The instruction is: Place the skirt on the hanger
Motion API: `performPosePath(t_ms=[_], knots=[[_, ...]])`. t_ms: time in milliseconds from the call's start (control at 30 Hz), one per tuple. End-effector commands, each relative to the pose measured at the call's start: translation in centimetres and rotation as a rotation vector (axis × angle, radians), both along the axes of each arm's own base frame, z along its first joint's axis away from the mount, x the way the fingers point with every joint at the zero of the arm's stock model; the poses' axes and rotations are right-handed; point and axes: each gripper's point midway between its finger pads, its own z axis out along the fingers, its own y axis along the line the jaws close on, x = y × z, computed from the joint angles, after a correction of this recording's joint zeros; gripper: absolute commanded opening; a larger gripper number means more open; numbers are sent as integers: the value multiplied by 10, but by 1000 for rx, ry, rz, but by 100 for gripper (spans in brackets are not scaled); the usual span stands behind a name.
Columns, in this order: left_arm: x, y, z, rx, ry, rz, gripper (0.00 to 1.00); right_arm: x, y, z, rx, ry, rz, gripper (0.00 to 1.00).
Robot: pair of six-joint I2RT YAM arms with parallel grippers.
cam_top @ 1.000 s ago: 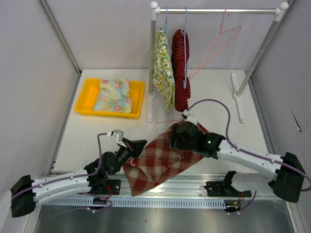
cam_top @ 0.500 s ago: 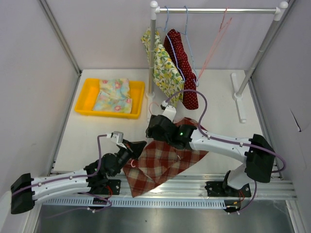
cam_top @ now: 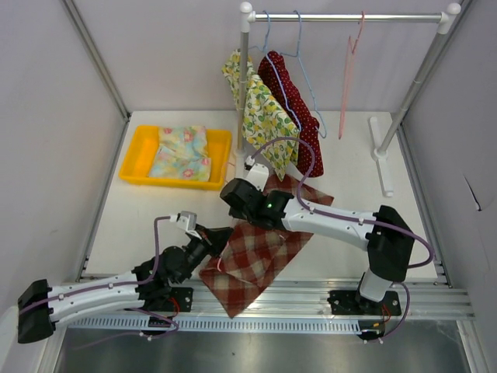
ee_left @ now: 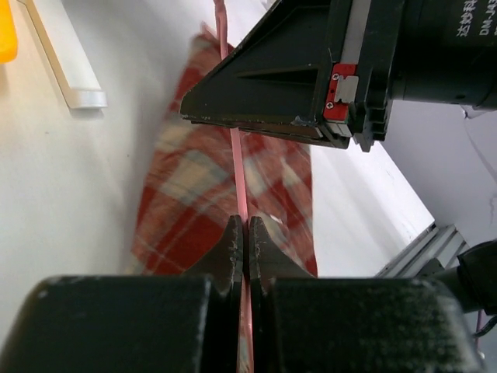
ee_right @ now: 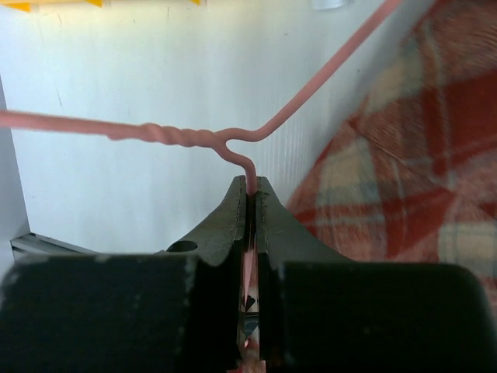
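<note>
Skirt [cam_top: 252,260]: plaid, flat on the desk [cam_top: 140,210], near centre.
Hanger [ee_right: 178,136]: pink wire across the skirt; threaded inside or not, cannot tell.
Left claw [ee_left: 242,233]: clamped on the hanger wire.
Right claw [ee_right: 252,190]: clamped on the hanger neck, below the twist.
Remaining: probably seating the skirt properly on the hanger.

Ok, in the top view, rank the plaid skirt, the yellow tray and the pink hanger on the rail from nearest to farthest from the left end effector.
1. plaid skirt, right against the left end effector, front centre.
2. yellow tray, back left.
3. pink hanger on the rail, hanging far back right.
</note>
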Motion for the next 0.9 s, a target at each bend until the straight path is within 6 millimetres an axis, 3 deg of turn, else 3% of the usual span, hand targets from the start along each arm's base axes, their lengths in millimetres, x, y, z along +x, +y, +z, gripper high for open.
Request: performPosePath(t_ms=[0, 33, 133, 167, 233, 267, 333, 400, 467, 667, 733, 867], knots=[[-11, -8, 0, 54, -15, -84, 7, -8, -13, 20, -69, -66, 36, 0], [-11, -8, 14, 39, -23, -87, 27, -14, -16, 28, -59, -77, 58, 0], [-12, -3, 31, 22, -43, -81, 51, -31, -20, 34, -58, -87, 97, 0], [-12, 1, 51, -26, -65, -70, 54, -37, -27, 45, -46, -101, 104, 0], [-11, 10, 57, -18, -69, -44, 57, -49, -33, 52, -31, -102, 124, 0], [-11, 15, 77, -58, -90, -34, 57, -56, -40, 59, -10, -114, 137, 0], [-8, 22, 79, -38, -80, -2, 59, -68, -44, 66, 14, -119, 166, 0], [-7, 26, 98, -53, -82, 20, 59, -76, -53, 77, 44, -127, 177, 0], [-4, 29, 102, -31, -67, 45, 60, -87, -59, 78, 54, -131, 199, 0], [0, 25, 130, -35, -73, 56, 60, -118, -91, 120, 170, -180, 199, 0], [3, 23, 137, -33, -74, 67, 61, -124, -103, 143, 240, -196, 198, 0], [5, 16, 150, -14, -73, 60, 62, -135, -130, 168, 318, -192, 214, 0]])
